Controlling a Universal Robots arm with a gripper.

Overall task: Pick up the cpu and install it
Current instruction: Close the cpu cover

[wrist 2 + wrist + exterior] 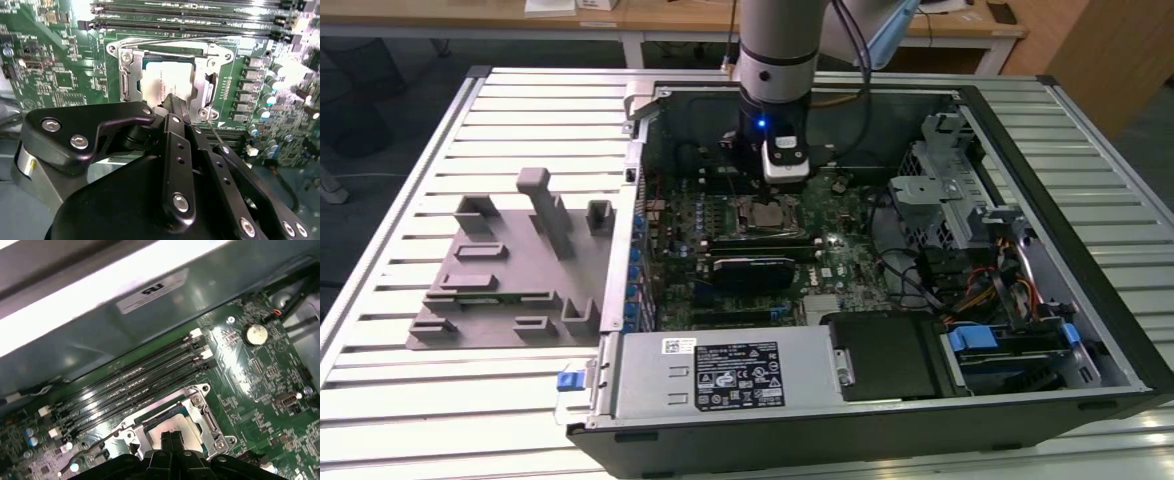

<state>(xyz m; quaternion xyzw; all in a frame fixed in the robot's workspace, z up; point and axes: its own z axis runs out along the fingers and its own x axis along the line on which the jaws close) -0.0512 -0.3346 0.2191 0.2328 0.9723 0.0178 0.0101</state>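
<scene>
The cpu (162, 80), a flat silvery square, lies inside the metal-framed socket (212, 56) on the green motherboard. In the exterior view it shows as a pale square (769, 212) in the open computer case. My gripper (176, 101) hangs just over the cpu's edge, its two black fingers pressed together with nothing between them. In the first wrist view the fingertips (167, 438) sit side by side above the cpu (176, 424). Whether they touch its top I cannot tell.
Black memory slots (135, 380) run beside the socket, with the case wall (100, 300) just past them. The power supply (720, 375) and a drive cage (947, 190) crowd the case. A grey slotted holder block (507, 270) stands on the slatted table at the exterior view's left.
</scene>
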